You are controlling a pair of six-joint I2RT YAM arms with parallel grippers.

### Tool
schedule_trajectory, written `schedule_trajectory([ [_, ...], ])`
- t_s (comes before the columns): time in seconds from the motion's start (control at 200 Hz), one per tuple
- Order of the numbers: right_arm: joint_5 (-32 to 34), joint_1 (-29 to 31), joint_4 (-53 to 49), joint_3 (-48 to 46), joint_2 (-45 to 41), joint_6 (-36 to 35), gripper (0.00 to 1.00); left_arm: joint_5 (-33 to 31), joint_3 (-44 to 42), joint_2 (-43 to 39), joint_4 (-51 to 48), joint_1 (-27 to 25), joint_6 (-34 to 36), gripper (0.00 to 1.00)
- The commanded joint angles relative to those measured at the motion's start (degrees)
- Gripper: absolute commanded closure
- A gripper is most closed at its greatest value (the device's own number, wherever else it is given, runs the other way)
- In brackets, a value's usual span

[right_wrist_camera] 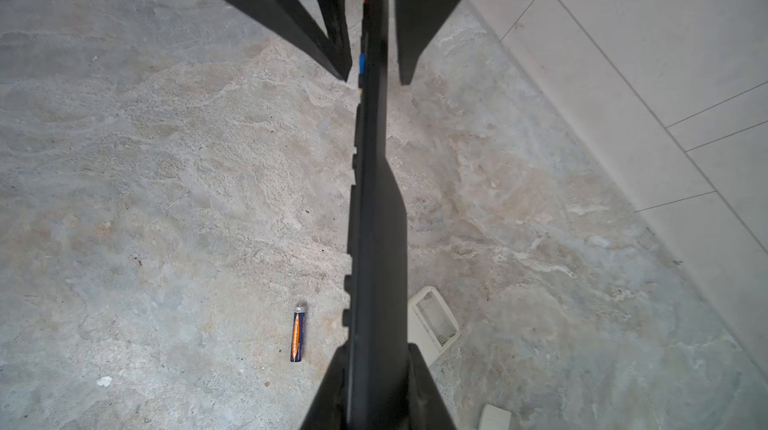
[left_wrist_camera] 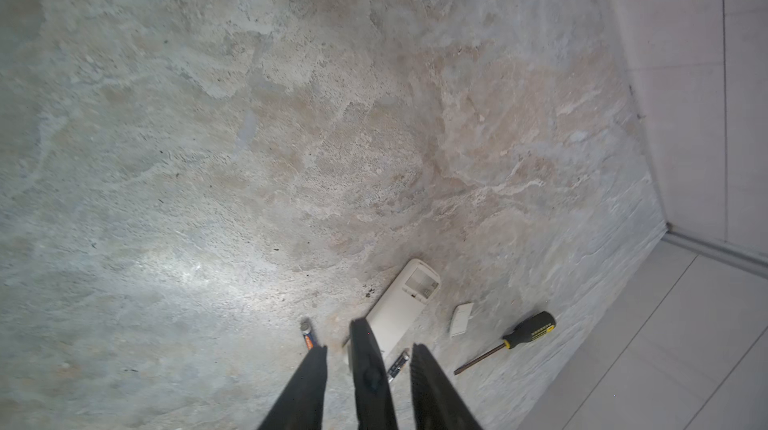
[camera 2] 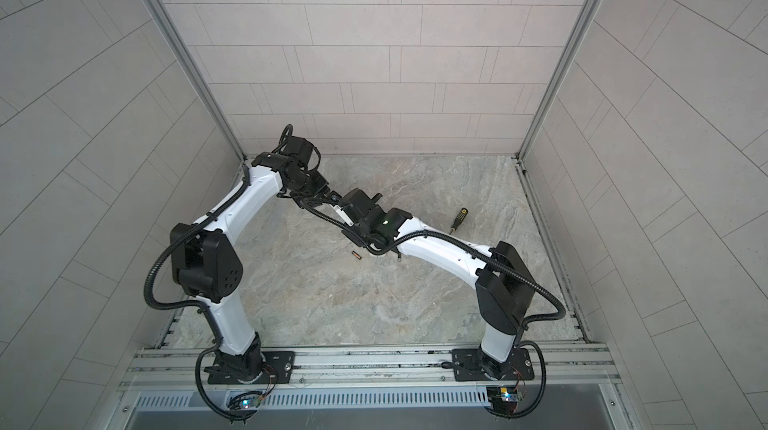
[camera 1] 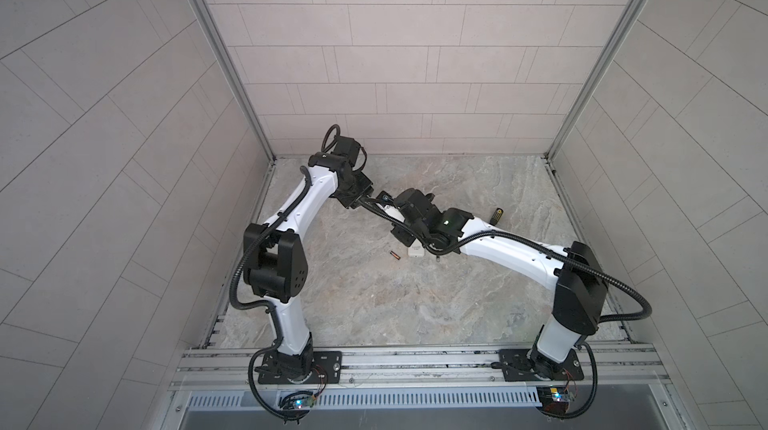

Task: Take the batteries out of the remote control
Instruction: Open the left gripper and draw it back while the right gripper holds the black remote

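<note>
one battery (right_wrist_camera: 298, 334) lies loose on the table (right_wrist_camera: 124, 158), near the black remote (right_wrist_camera: 374, 220) but apart from it. the right gripper (right_wrist_camera: 376, 349) is clamped on one end of that remote, holding it edge-on. the left gripper (right_wrist_camera: 375, 79) straddles the far end, jaws apart, with a thin gap on each side. just beyond lie a white remote (left_wrist_camera: 403, 307), back up with its bay bare, then a small white cover (left_wrist_camera: 461, 319) and a screwdriver (left_wrist_camera: 528, 330).

the table is a mottled grey-and-tan stone slab. pale tiled walls (camera 1: 399, 54) close it on three sides, with metal posts (camera 1: 232, 75) in the far corners and a slotted rail (camera 1: 415, 359) at the front carrying both arm bases.

in both top views the wrists cover the grippers and most of the black remote. its battery bay faces away in both wrist views. a slim dark cylinder (left_wrist_camera: 398, 363) shows between the remote and a left finger, too small to name surely.
</note>
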Motion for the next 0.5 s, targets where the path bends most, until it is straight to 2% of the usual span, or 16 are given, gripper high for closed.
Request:
schedule_trajectory([
  [0.0, 5.9, 1.1, 3.7, -1.0, -2.7, -2.8, 0.92, 0.4, -1.5, 0.2, 0.9, -0.3, -1.0, 0.7],
  [0.215, 9.6, 3.6, 4.1, -1.5, -2.2, -7.1, 0.9, 2.3, -2.7, 0.2, 3.5, -0.1, -2.4, 0.86],
  [0.365, 10.3, 4.2, 3.3, -1.7, -2.4, -6.8, 0.61, 4.2, -5.6, -0.4, 8.2, 0.1, -4.2, 1.0],
  [0.495, 8.6, 4.2, 1.8, -2.0, -4.6, -4.4, 0.46, 5.1, -7.5, -0.6, 17.4, 0.5, -5.6, 1.0],
])
